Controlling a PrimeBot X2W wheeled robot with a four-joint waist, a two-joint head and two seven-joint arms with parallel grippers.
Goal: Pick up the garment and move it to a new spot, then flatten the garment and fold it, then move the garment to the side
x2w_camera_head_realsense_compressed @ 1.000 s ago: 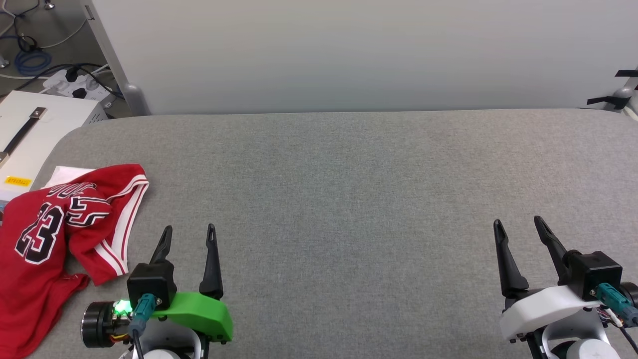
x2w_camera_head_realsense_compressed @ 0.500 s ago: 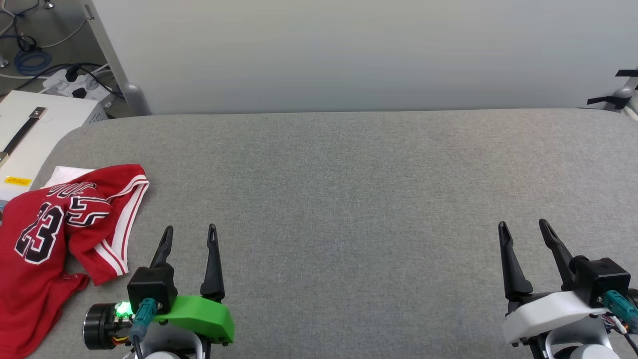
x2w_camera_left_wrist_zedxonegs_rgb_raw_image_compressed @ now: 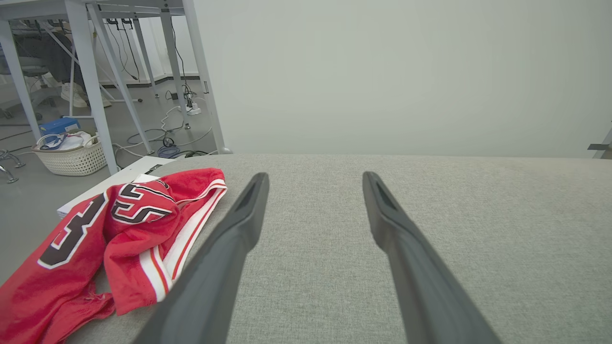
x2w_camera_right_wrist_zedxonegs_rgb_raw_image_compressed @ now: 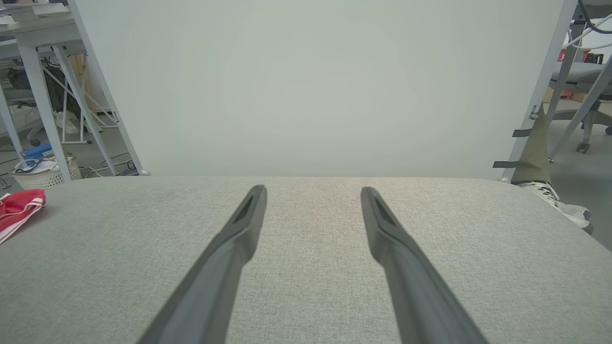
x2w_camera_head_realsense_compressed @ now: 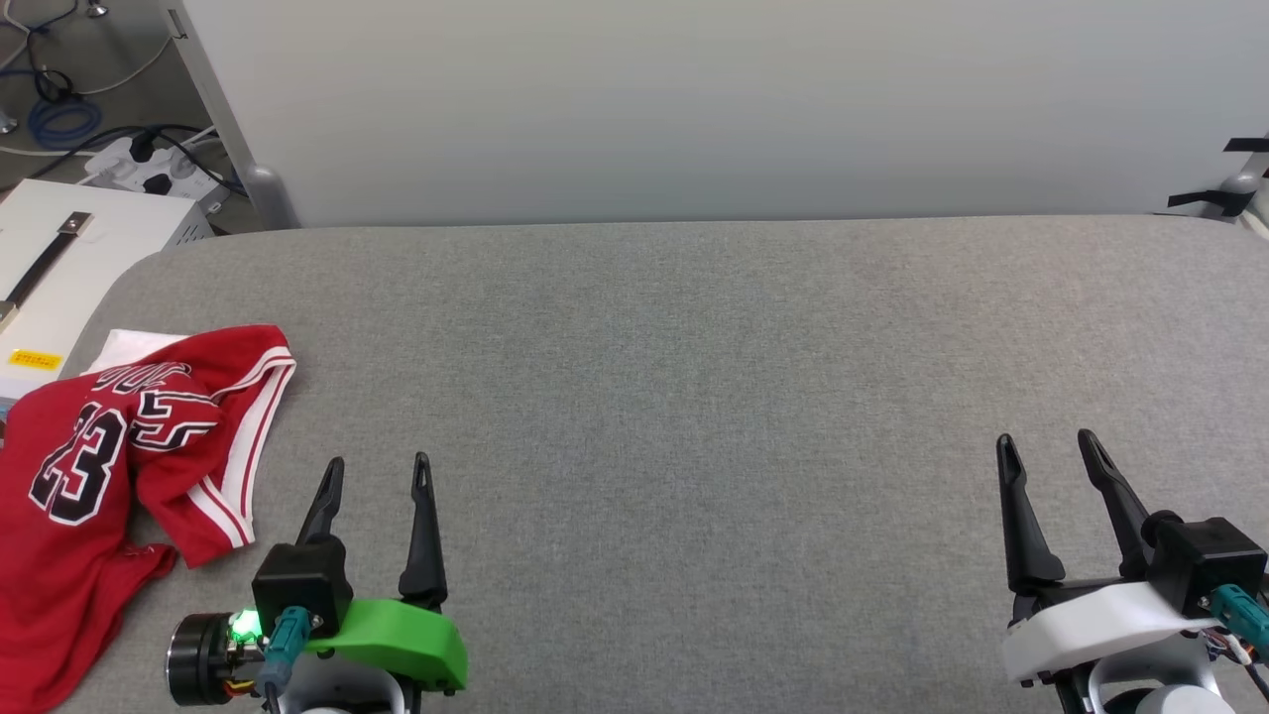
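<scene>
The garment (x2w_camera_head_realsense_compressed: 109,466) is a red jersey with a black "23", lying crumpled at the left edge of the grey table (x2w_camera_head_realsense_compressed: 694,397), partly hanging over it. The left wrist view has the garment (x2w_camera_left_wrist_zedxonegs_rgb_raw_image_compressed: 119,229) at lower left. Its red-and-white sleeve tip (x2w_camera_right_wrist_zedxonegs_rgb_raw_image_compressed: 16,208) peeks in at the left of the right wrist view. My left gripper (x2w_camera_head_realsense_compressed: 378,466) hovers open just right of the garment, empty. My right gripper (x2w_camera_head_realsense_compressed: 1047,441) stands open at the lower right, far from the garment, nothing between its fingers.
A white panel (x2w_camera_head_realsense_compressed: 694,99) stands behind the table. A white box (x2w_camera_head_realsense_compressed: 59,268) and a power strip with cables (x2w_camera_head_realsense_compressed: 149,169) sit off the table's left end. A white basket (x2w_camera_left_wrist_zedxonegs_rgb_raw_image_compressed: 71,153) and table legs stand on the floor beyond. A person's shoe (x2w_camera_right_wrist_zedxonegs_rgb_raw_image_compressed: 559,203) shows at far right.
Both grippers have drifted slightly down toward the near edge, the right one also a little rightward. The garment has not moved.
</scene>
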